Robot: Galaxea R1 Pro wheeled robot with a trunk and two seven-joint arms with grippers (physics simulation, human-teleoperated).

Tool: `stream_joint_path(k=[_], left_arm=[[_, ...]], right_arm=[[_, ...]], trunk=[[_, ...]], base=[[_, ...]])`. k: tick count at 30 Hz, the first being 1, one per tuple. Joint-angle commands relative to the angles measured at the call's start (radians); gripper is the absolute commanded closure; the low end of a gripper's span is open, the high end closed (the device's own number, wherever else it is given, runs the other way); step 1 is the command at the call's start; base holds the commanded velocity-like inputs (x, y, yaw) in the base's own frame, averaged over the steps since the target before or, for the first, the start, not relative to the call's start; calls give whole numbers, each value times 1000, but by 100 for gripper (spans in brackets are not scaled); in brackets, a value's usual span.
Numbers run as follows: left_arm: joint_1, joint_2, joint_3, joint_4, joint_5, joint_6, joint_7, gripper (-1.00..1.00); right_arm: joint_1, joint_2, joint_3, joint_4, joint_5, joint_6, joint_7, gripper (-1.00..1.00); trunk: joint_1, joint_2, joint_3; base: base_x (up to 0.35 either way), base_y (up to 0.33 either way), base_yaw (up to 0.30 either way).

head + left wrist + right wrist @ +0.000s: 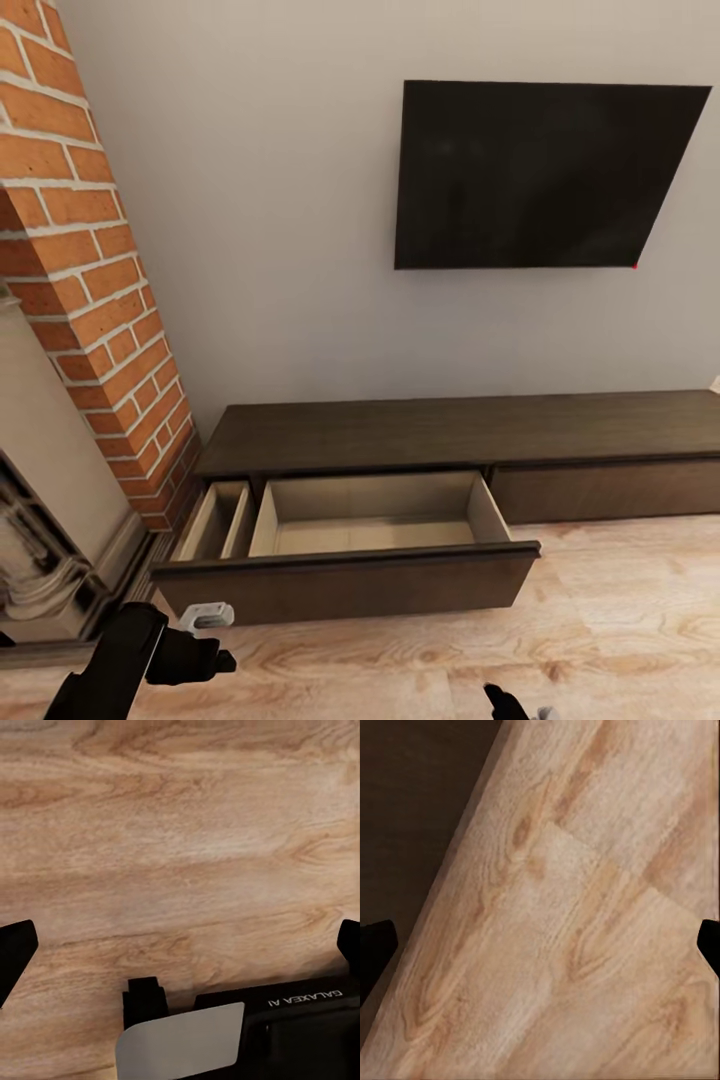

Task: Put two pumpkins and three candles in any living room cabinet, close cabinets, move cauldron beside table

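One drawer [375, 515] of the long dark-brown cabinet [460, 432] stands pulled out toward me, its pale beige interior split into a narrow compartment on the left and a wide one on the right; I see nothing lying in either. At far left a red brick column [95, 270] rises beside a pale stone fireplace surround [50, 470], and the cabinet's left end sits just beside the brick. My left arm [120, 660] shows low at the left of the head view, in front of the open drawer's left corner. My left gripper [180, 945], seen from its wrist camera, has its two black fingertips [15, 952] far apart at opposite edges of the frame, with bare wood floor [180, 832] between them: jaws wide, holding nothing. Above the cabinet a black television [540, 175] hangs on the grey wall. The cabinet's right drawer front is flush. My right gripper [540, 945] likewise has its fingertips spread wide over floor, empty, near the dark drawer face.
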Motion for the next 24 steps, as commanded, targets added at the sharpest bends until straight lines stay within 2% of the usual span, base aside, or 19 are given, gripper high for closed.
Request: stream_joint_path(k=[1,4,6,10,12,13,14,17,19,20,22,24], left_arm=[[0,-2,0,1,-1,-7,2,-100],[0,-13,1,2,-4,-20,11,-100],[0,-26,2,4,-4,-25,46,-100],[0,-78,4,11,-1,-65,178,-100],[0,-108,6,17,0,-105,251,-100],[0,-118,6,24,1,-119,285,-100],[0,-132,6,41,2,-132,328,-100],[0,-153,6,82,4,-155,371,-100],[0,-166,5,103,4,-176,381,-100],[0,-173,5,112,4,-185,384,-100],[0,-178,5,118,4,-191,386,-100],[0,-179,5,120,4,-193,387,-100]], right_arm=[[0,0,0,0,0,0,-19,-100],[0,1,0,-1,0,0,-87,-100],[0,1,1,-3,1,-2,-157,-100],[0,12,9,-15,4,-3,-279,-100],[0,29,46,-29,25,-7,-317,-100],[0,40,74,-37,47,-15,-336,-100],[0,64,120,-48,91,-33,-377,-100],[1,125,179,-73,190,-70,-509,-100],[1,149,196,-98,251,-83,-602,-100],[1,157,201,-114,298,-87,-645,-100],[2,164,205,-127,361,-90,-677,-100],[2,167,205,-131,386,-91,-685,-100]], trunk=[[-4,7,3],[-15,28,13],[-23,42,19],[-38,70,31],[-46,84,38],[-50,91,41],[-54,98,44],[-65,119,53],[-73,133,60],[-77,140,63],[-84,154,69],[-92,168,75]], base=[[0,0,0],[0,0,0],[0,0,0],[0,0,0],[0,0,0],[0,0,0],[0,0,0],[0,0,0],[0,0,0],[0,0,0],[0,0,0],[0,0,0]])
